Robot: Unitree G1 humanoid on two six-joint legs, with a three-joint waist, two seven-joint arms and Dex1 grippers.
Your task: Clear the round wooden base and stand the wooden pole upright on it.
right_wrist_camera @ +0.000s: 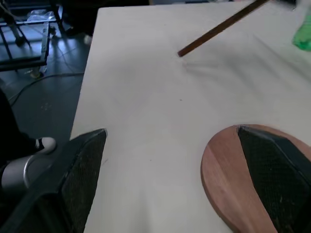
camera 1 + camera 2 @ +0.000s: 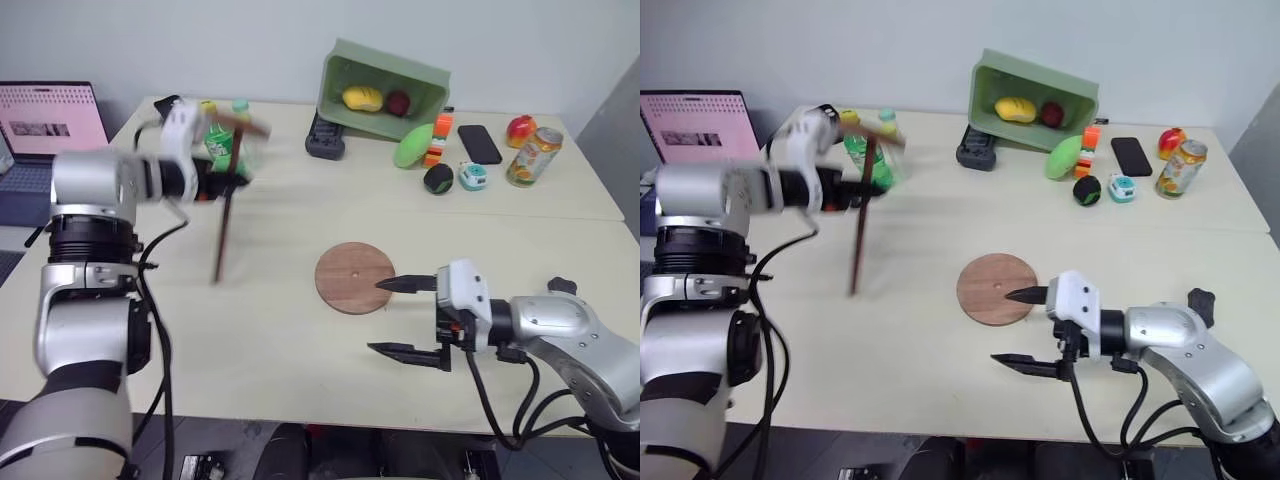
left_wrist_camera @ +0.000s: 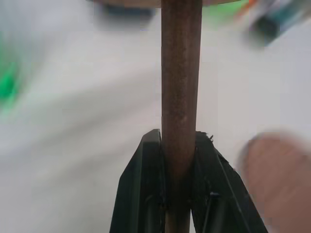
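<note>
The round wooden base [image 2: 354, 277] lies flat in the middle of the table with nothing on it, its small centre hole showing. My left gripper [image 2: 225, 185] is shut on the wooden pole [image 2: 222, 235] near its upper part, at the left of the table. The pole hangs almost upright above the table, disc end [image 2: 247, 123] up. In the left wrist view the rod [image 3: 181, 87] sits clamped between both fingers [image 3: 146, 194]. My right gripper [image 2: 400, 318] stands open just right of the base, one fingertip [image 2: 400, 284] over its rim. The right wrist view shows the base [image 1: 228, 179] and the pole's lower end [image 1: 214, 30].
A green bin [image 2: 383, 85] with fruit tilts at the back. Near it lie a black device [image 2: 326, 135], a phone [image 2: 479, 143], a can [image 2: 533, 155] and small items. A green bottle [image 2: 222, 140] stands behind the pole. A laptop [image 2: 55, 120] sits far left.
</note>
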